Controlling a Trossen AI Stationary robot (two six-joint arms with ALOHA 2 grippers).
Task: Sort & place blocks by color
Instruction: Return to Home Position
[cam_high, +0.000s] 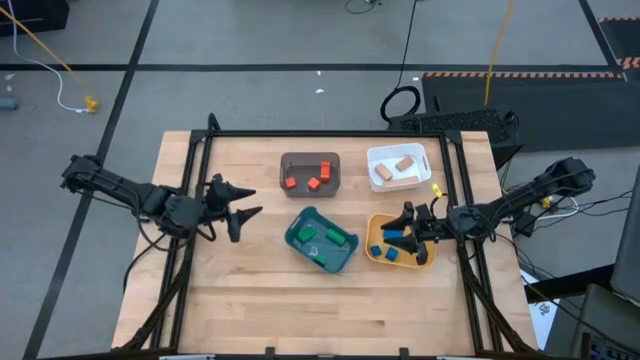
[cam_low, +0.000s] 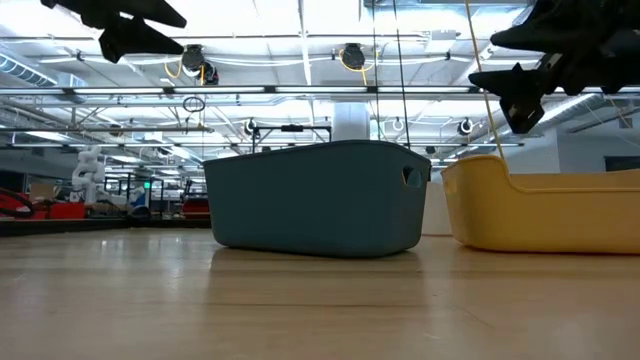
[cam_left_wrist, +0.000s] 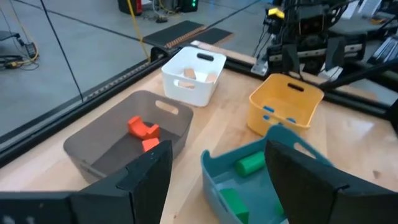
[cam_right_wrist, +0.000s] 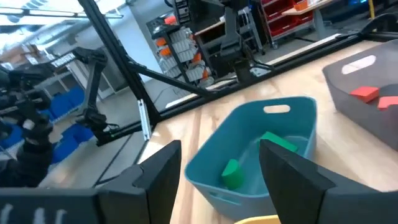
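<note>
Blocks (cam_high: 313, 183) red, green, blue, plain wood, binned by colour, left gripper (cam_high: 254, 201) and right gripper (cam_high: 392, 234) spread empty

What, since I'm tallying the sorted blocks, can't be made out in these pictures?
- High view: the right hand overhangs the yellow bin, covering some blue blocks.
- Low view: the teal bin and yellow bin walls hide all contents.
- Left wrist view: the left hand covers part of the teal bin.

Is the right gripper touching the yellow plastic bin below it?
Apart. The low view shows the right gripper hanging above the rim of the yellow plastic bin, with open space between them.
</note>
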